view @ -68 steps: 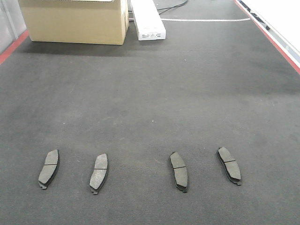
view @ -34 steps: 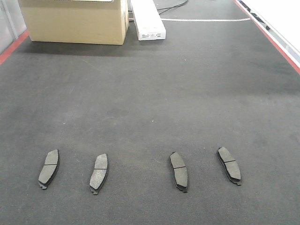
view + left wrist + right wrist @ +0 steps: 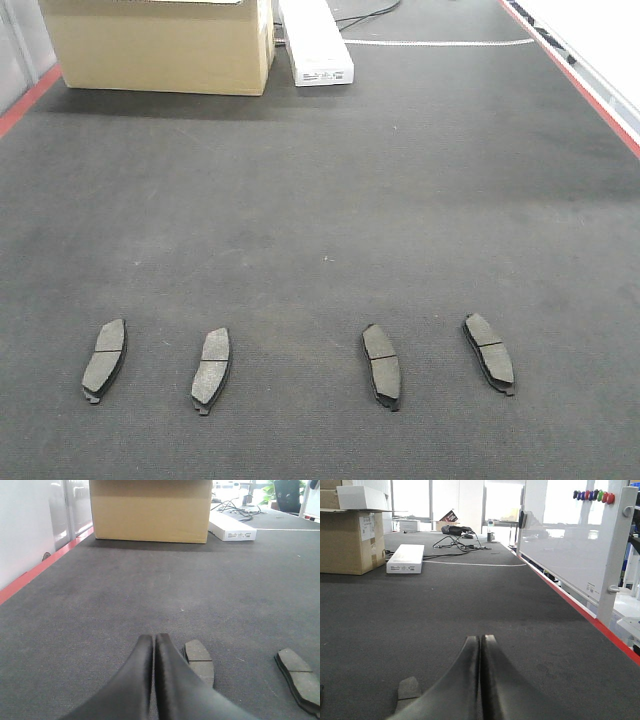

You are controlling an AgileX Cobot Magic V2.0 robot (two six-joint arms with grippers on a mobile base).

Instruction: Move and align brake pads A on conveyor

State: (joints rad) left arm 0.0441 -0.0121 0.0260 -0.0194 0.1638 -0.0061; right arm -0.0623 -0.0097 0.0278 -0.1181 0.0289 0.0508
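The left arm's fingers (image 3: 154, 641) are clenched tip to tip, grasping nothing, well above the conveyor (image 3: 330, 200) with one brake pad (image 3: 201, 661) just beside them and another (image 3: 299, 679) well apart to the right. The right arm's fingers (image 3: 481, 641) are likewise pressed together and empty, a pad (image 3: 409, 689) near their left. From the front, four brake pads (image 3: 104, 358) (image 3: 211, 368) (image 3: 381, 364) (image 3: 489, 352) lie in a loose row across the near belt, each apart and tilted differently. A cardboard box (image 3: 160, 45), contents unseen, and a flat white box (image 3: 315, 42) stand at the far end.
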